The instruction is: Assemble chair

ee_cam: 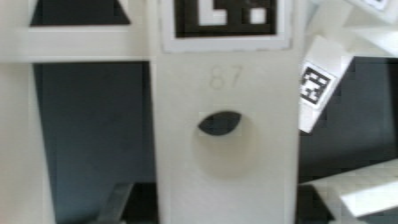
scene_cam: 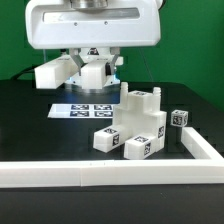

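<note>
Exterior view: the gripper (scene_cam: pixel 93 68) is hanging under the arm's white housing at the back of the black table (scene_cam: pixel 30 130). A white chair bar (scene_cam: pixel 55 72) is sticking out beside it toward the exterior view's left. That bar is being carried, not resting on the table. The fingers are pinching it. Most of the chair pieces (scene_cam: pixel 135 125) are standing bunched together well in front of the gripper. The marker board (scene_cam: pixel 88 108) is lying flat between them and the gripper. A small tagged block (scene_cam: pixel 180 118) is sitting near the bunch on the exterior view's right, apart from it. The border rail (scene_cam: pixel 100 176) is running along the near edge and turning back along the exterior view's right side. Wrist view: a broad white chair part (ee_cam: pixel 214 150) is filling the middle of the frame, very close to the camera. It is bearing a square tag (ee_cam: pixel 226 20), a faint number and a dark round hole (ee_cam: pixel 219 123). Another tagged piece (ee_cam: pixel 320 85) is tilting beside it.
</note>
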{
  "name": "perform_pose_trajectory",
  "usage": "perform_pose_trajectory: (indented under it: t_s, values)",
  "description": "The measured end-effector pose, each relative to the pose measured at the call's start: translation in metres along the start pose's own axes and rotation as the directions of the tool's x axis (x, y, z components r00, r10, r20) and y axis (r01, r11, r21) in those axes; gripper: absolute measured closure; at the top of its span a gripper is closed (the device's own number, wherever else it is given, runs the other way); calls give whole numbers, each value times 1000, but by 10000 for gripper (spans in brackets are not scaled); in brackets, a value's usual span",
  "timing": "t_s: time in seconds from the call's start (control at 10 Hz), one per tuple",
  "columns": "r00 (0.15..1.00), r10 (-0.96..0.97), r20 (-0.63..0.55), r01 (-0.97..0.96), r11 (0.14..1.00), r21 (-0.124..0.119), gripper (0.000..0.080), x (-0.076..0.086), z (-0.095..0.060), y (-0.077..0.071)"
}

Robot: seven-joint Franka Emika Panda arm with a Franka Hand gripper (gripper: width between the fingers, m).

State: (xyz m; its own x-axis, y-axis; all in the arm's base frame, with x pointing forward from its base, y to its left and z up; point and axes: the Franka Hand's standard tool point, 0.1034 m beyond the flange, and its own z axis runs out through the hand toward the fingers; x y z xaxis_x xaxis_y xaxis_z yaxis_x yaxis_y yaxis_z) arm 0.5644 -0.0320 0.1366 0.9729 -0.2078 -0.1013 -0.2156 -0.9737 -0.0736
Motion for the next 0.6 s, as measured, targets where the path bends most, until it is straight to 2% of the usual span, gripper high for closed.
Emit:
perform_pose_trajectory:
  t_s: [0.2, 0.3, 0.6]
  values:
    - [999, 51, 5, -51, 999, -2, 509, -1, 2, 1]
    - [991, 137, 7, -137, 991, -3, 509, -2, 4, 1]
    - [905, 426, 10, -426, 905, -8, 509, -5, 5, -14]
